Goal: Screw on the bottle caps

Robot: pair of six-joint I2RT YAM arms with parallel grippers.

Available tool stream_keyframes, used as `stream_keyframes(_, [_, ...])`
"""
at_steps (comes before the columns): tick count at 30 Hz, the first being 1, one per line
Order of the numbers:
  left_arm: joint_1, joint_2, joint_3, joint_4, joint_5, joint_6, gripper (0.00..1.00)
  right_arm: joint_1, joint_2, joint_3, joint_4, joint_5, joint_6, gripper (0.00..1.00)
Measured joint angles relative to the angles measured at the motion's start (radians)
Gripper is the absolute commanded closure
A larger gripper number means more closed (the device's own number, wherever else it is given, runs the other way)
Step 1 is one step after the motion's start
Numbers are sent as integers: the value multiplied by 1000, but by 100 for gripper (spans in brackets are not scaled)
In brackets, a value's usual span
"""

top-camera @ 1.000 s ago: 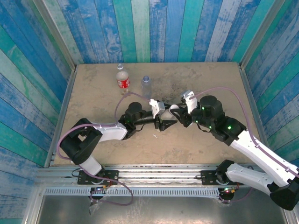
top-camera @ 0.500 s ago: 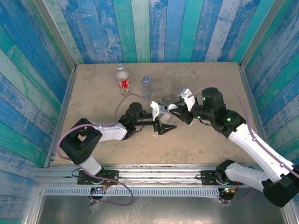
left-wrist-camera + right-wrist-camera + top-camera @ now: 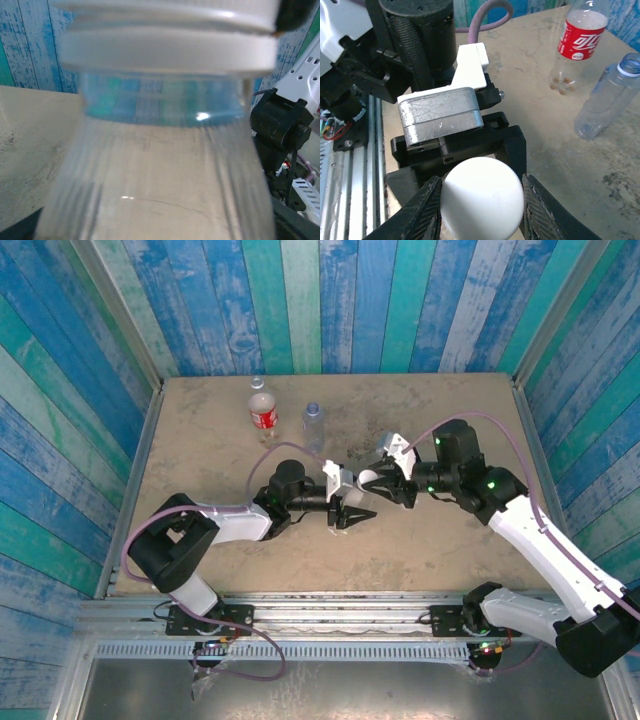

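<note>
My right claw (image 3: 481, 190) is narrowed down on the cap (image 3: 482, 200): both fingers (image 3: 426, 212) press its sides w/ the white round top facing my wrist cam, so I'm on it from above, slanting in from the right edge of the bench (image 3: 200, 470). Straight under the cap is the bottle (image 3: 160, 165), upright at approx the middle of the bench, long axis vertical. Cap axis & bottle axis look lined up, and imo that's what the next twist hangs on: turn abt that upright line, no sideways pull. The cap sits over the white collar ring on the neck; how far it's threaded I can't tell, the close view is blurred. My left claw (image 3: 360, 514) reaches in level from the left-edge side, jaws either side of the bottle's lower body. Whether they pinch it or just bracket it I can't tell. Right arm is nearer the cap, left nearer the body, so right turns & left braces. No label or writing readable on this bottle. Well apart, near the far edge & left of its middle, stands the red-label bottle (image 3: 580, 42), white script on red, too small to read for sure. Just beside it toward the right is the bluish bottle (image 3: 605, 100), no label, blue cap on.
</note>
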Motion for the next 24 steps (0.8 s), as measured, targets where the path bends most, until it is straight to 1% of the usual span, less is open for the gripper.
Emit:
stream_keyframes(4, [0,0,0,-1,10,3,45,-3,0,0,-8,-15,0,79])
stream_keyframes(8, [-1,0,0,0,0,2,62,-4,0,-2,-1,-13,32,80])
stream_keyframes(12, [-3,0,0,-1,-63,2,69,13,-15,-34,55,60,131,81])
stream_keyframes(15, [-10,0,0,-4,-117,8,69,49,-51,-81,119,163,237,81])
stream_keyframes(19, [-21,2,3,-14,-174,29,69,143,-102,-137,180,377,400,82])
stream_keyframes(24, [-24,20,13,-34,-219,41,69,251,-87,-135,172,635,610,75])
